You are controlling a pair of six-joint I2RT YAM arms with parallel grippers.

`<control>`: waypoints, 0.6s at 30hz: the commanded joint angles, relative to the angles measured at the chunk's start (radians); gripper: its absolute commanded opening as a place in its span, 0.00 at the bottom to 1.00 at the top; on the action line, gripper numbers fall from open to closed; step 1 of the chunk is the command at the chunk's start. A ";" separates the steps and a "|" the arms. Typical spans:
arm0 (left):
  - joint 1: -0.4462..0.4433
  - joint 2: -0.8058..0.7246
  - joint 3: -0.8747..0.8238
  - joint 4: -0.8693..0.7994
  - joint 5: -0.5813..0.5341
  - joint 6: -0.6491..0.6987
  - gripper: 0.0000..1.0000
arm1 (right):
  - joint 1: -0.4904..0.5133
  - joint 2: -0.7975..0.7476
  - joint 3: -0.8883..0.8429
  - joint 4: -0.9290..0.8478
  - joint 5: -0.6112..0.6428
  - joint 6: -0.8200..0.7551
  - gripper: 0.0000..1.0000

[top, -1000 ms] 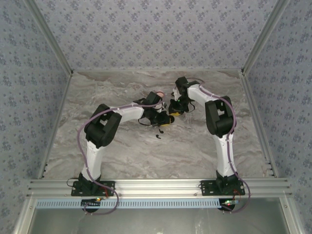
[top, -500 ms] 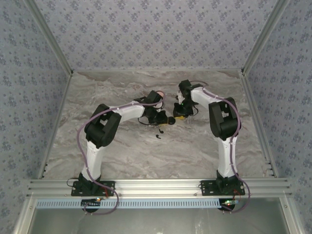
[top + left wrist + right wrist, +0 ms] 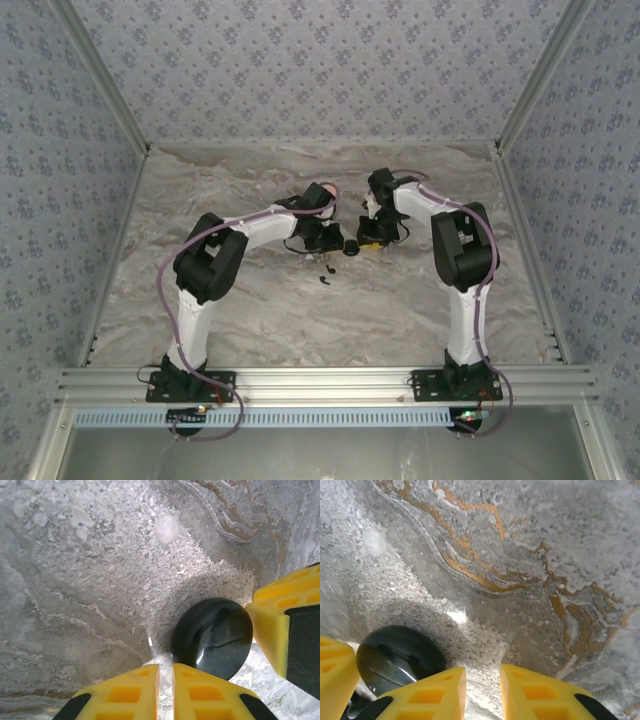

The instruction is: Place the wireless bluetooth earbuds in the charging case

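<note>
Left gripper [image 3: 165,670] sitting clenched, fingers pressed together, gripping nothing, tips hanging low over marble table [image 3: 75,580]. Charging case [image 3: 212,637] lying on table just beside one tip, outside jaws. Right gripper [image 3: 482,675] hovering at case's other side, jaws standing slightly parted, bare marble showing between them, also empty. Case sitting between both grippers, held by neither. Earbuds [image 3: 322,281] lying loose on table nearer arm bases, apart from case; too small for detail. Pink disc [image 3: 327,189] sitting beyond left wrist.
</note>
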 commanded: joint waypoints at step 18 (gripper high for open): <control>0.045 -0.084 -0.094 0.092 0.017 -0.021 0.30 | -0.040 -0.149 -0.155 0.147 -0.190 0.072 0.38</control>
